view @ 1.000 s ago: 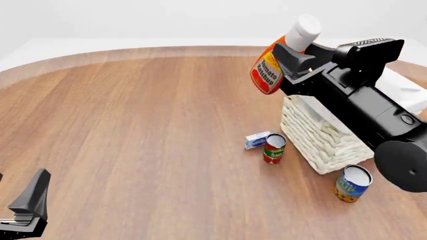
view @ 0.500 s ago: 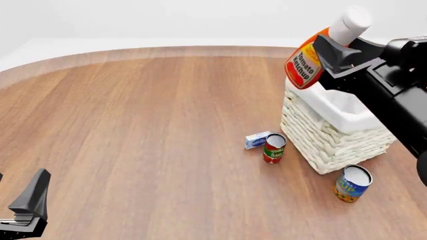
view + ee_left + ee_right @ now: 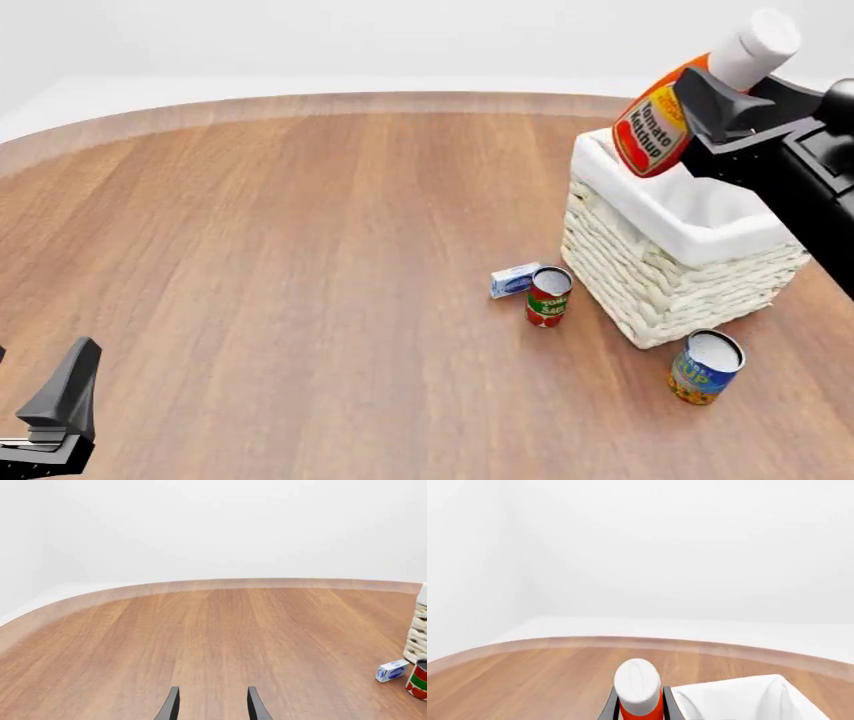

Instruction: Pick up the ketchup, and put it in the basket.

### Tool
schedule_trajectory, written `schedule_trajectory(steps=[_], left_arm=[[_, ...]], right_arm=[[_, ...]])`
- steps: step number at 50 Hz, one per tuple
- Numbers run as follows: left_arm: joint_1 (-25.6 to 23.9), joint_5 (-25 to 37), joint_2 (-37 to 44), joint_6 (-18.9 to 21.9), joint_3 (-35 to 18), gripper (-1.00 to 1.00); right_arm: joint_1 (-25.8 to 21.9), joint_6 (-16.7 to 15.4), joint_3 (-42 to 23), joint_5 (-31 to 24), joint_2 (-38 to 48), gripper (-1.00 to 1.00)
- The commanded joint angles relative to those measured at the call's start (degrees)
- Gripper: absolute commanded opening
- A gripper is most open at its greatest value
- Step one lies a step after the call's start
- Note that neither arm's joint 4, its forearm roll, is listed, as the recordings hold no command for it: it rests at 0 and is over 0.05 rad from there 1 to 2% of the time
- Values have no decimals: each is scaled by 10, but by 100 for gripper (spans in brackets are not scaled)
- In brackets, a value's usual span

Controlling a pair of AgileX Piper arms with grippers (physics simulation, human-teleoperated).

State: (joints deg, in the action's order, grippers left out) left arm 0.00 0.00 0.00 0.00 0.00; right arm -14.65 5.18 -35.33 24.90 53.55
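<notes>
The ketchup [image 3: 663,125] is a red squeeze bottle with a white cap and a "Tomato Ketchup" label. My right gripper [image 3: 705,95] is shut on its shoulder and holds it tilted in the air above the far left rim of the basket [image 3: 674,250]. The basket is cream-white wicker with a white cloth liner. In the right wrist view the white cap [image 3: 637,685] sits between my fingers, with the basket liner [image 3: 740,700] beside it. My left gripper [image 3: 211,711] is open and empty, low at the table's near left [image 3: 54,415].
A red-and-green tomato sauce can [image 3: 547,296] and a small blue-white box [image 3: 514,279] stand left of the basket. A blue-and-yellow can [image 3: 705,367] stands in front of it. The can [image 3: 419,680] and box [image 3: 391,670] also show in the left wrist view.
My right gripper has carried the ketchup to the right, from left of the basket to above its far left rim. The left arm has not moved.
</notes>
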Motion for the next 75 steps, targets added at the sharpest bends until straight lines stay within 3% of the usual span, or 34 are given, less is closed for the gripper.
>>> schedule_trajectory(steps=[1, 44, 53, 75], left_arm=[[0, 0, 0, 0, 0, 100], [0, 0, 0, 0, 0, 100], [0, 0, 0, 0, 0, 100], [0, 0, 0, 0, 0, 100]], right_arm=[[24, 13, 5, -22, -36, -100], [113, 22, 26, -86, -131, -100], [136, 16, 25, -85, -111, -100], [141, -4, -19, -40, 4, -100]])
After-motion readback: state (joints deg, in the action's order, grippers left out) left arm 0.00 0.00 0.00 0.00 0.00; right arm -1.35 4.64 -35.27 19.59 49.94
